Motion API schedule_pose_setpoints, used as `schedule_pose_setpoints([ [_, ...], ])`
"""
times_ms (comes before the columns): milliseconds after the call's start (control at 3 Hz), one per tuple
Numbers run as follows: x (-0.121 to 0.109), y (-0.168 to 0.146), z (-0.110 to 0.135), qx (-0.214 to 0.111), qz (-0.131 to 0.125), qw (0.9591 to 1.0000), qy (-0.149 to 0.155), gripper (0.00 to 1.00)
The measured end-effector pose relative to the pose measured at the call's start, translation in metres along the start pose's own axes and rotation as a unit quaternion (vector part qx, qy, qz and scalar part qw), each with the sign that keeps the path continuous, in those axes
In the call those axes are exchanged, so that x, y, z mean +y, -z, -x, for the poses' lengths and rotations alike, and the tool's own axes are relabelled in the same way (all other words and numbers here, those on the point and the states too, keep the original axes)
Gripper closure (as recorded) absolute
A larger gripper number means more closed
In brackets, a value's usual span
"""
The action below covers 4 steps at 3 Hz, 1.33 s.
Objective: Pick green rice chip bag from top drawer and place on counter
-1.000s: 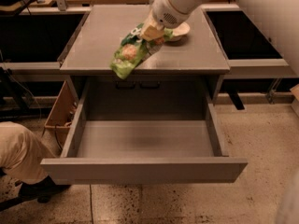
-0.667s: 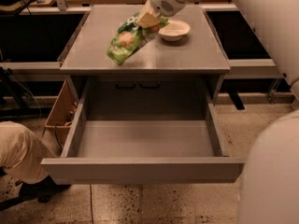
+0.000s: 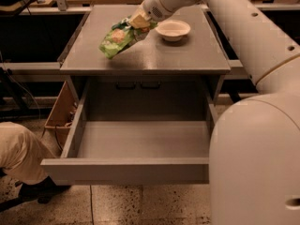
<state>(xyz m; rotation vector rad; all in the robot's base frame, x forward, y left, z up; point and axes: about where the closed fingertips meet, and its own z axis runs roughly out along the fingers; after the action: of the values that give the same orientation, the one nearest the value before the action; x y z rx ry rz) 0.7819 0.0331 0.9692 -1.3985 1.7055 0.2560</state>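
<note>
green rice chip bag (image 3: pixel 123 36): out of the drawer and over the left-rear part of the grey worktop (image 3: pixel 187 55). it hangs tilted, upper end toward the right-rear, lower end down and left. a shadow lies on the surface just under the lower end; i cannot tell whether that tip touches.

gripper (image 3: pixel 139 21): at the bag's upper end, above the rear of the worktop. jaws closed on the top edge of the bag, one pale finger showing against the foil.

arm (image 3: pixel 234 18): comes in from the right side of my view, slopes up and left across the worktop's rear right corner, and the wrist turns down toward the bag. the robot's white body (image 3: pixel 255 163) fills the lower right and hides the drawer's right front corner.

top drawer (image 3: pixel 126 170): pulled fully out toward me, its floor bare.

white bowl (image 3: pixel 173 29): upright on the worktop, just right of the gripper, apart from the bag.

cardboard box (image 3: pixel 61 109): on the floor left of the cabinet. a tan trouser leg (image 3: pixel 21 151) sits at the lower left.
</note>
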Motion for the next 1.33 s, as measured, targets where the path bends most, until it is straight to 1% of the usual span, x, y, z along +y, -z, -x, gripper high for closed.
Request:
schedule_pose_setpoints([
  [333, -0.004, -0.022, -0.012, -0.010, -0.003, 0.9999, -0.014, 1.00],
  [667, 0.000, -0.037, -0.024, -0.011, -0.001, 0.9998, -0.018, 0.74],
  [1000, 0.005, -0.043, -0.031, -0.012, 0.003, 0.9997, -0.021, 0.51],
  [1333, 0.008, -0.045, -0.033, -0.016, 0.010, 0.9997, -0.018, 0.27],
])
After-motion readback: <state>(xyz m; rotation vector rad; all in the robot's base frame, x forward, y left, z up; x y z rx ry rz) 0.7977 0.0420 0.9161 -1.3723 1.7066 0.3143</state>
